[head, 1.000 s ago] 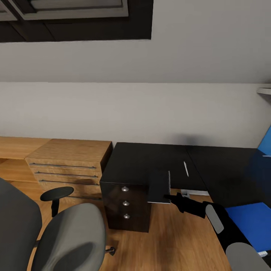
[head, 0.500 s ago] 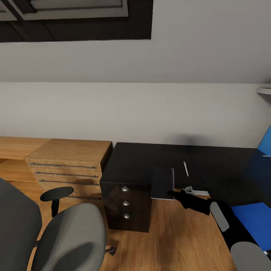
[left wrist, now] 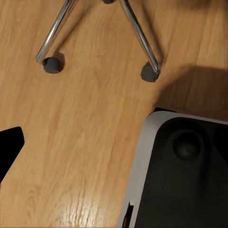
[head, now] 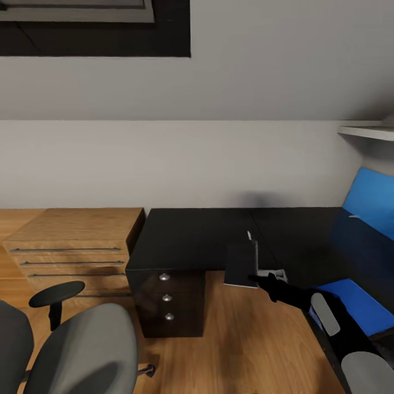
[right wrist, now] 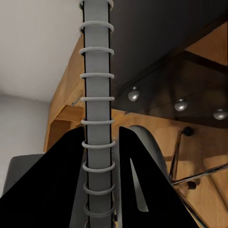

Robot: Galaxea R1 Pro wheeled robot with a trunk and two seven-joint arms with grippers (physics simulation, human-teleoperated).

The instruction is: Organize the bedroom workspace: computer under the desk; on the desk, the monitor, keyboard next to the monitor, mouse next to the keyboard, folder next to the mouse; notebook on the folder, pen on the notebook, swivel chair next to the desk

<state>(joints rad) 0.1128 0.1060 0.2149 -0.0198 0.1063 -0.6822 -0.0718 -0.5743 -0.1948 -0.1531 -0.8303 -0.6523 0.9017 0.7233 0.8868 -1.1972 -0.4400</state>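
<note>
My right gripper (head: 258, 279) is shut on the spiral spine of a dark-covered notebook (head: 242, 264), held over the front edge of the black desk (head: 186, 235). In the right wrist view my gripper (right wrist: 100, 135) has both fingers clamped on the ringed spine of the notebook (right wrist: 97, 76). A bright blue folder (head: 355, 298) lies on the desk's right wing. A thin white bit, perhaps the pen (head: 249, 236), peeks out behind the notebook. The grey swivel chair (head: 82, 350) stands at the lower left; its chrome legs (left wrist: 140, 40) show above one black fingertip (left wrist: 9, 147) of my left gripper.
A light-wood drawer cabinet (head: 71, 241) stands left of the desk. The desk's black drawers (head: 167, 298) have round silver knobs. A blue panel (head: 375, 200) leans at the back right under a white shelf (head: 364, 131). Wood floor (head: 246, 350) lies between chair and desk.
The head view has swung to the right. My right gripper has carried the notebook a little right and farther over the desk.
</note>
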